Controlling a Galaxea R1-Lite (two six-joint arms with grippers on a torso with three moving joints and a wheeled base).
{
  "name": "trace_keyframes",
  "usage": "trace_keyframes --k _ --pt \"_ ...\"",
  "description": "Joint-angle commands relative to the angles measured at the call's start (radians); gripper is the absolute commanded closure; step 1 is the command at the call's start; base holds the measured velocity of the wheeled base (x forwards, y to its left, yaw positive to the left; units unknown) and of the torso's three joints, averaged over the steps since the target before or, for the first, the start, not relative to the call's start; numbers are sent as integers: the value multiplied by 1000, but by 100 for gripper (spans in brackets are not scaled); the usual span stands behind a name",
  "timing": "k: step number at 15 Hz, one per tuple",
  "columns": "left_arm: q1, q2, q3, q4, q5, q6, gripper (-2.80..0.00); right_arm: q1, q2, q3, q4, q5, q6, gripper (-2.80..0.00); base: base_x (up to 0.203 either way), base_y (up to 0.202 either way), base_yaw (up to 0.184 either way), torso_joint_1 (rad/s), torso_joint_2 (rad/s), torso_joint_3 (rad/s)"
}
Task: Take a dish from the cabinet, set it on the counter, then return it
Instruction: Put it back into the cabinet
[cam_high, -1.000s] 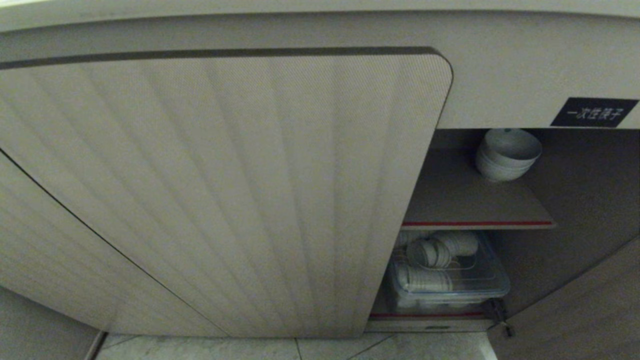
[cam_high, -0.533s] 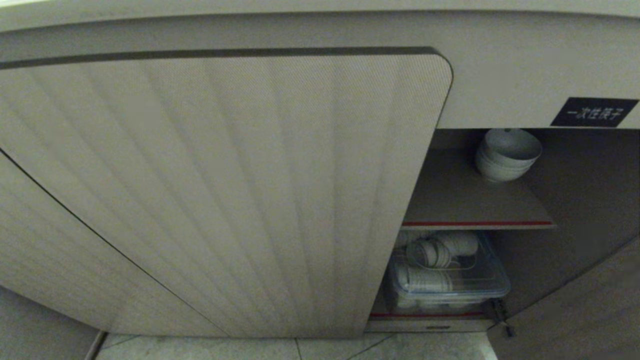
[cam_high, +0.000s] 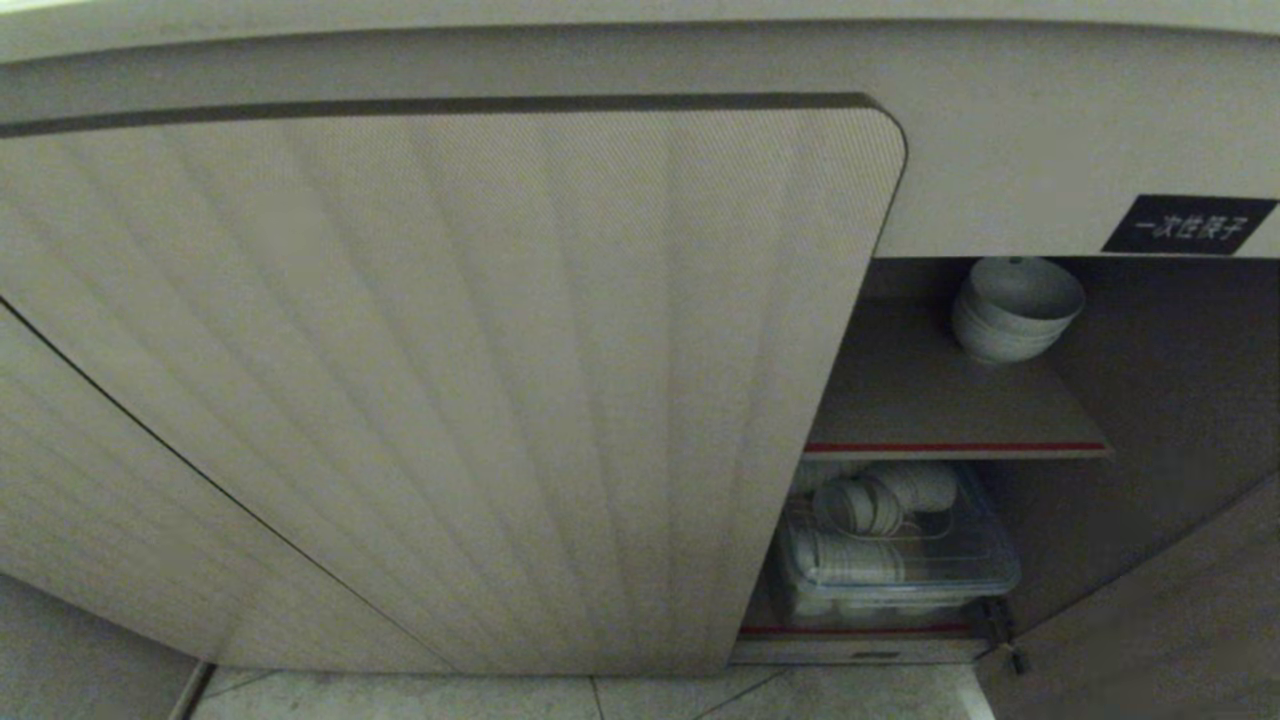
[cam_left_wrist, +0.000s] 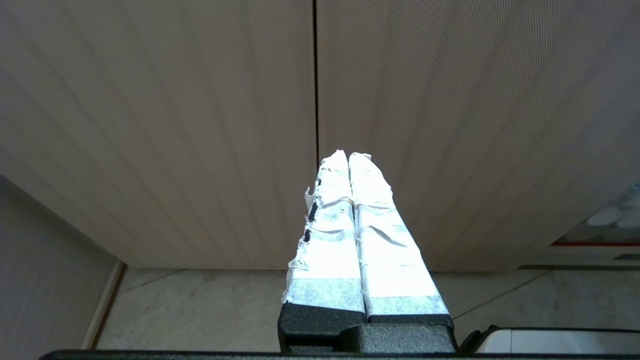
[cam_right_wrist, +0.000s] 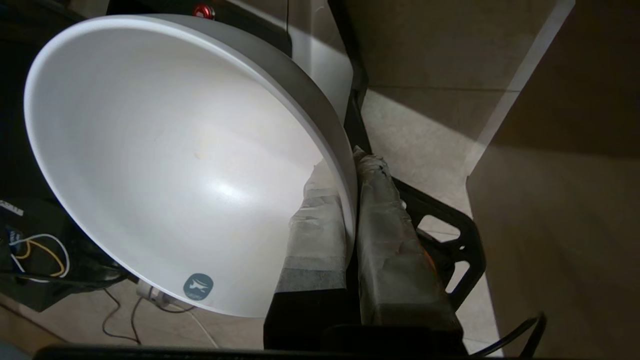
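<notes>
Right wrist view: right hand (cam_right_wrist: 350, 170) pinches the rim of the dish (cam_right_wrist: 165, 160), one finger inside the bowl, one outside on the wall, dish tilted on edge and low over the floor, outside the cabinet. Head view shows neither arm; the cabinet's (cam_high: 1000, 400) open bay with the bowl stack (cam_high: 1015, 310) is on the robot's right, so the right arm is likely the nearer. Left hand (cam_left_wrist: 348, 157) is pressed together, idle before the closed ribbed doors (cam_left_wrist: 200, 125).

Glossy white ceramic dish (cam_right_wrist: 165, 165); matt, ribbed beige cabinet (cam_high: 450, 380) doors; clear plastic box (cam_high: 900, 575).
</notes>
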Motion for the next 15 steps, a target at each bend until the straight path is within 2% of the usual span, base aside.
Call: trace_keyframes --k 1,6,10,13,15 --pt "-1 0 0 0 0 -1 0 0 58 2 -23 4 -10 0 0 0 0 0 0 0" --pt "-1 0 0 0 0 -1 0 0 122 0 -91 18 -22 0 0 0 0 0 0 0" --pt "-1 0 0 0 0 -1 0 -1 223 -7 -199 22 -24 0 0 0 0 0 0 0" --pt "0 0 0 0 0 -1 0 -1 297 -66 -215 22 -17 0 0 0 0 0 0 0" --pt "-1 0 0 0 0 -1 0 -1 341 -105 -216 22 21 0 0 0 0 0 0 0"
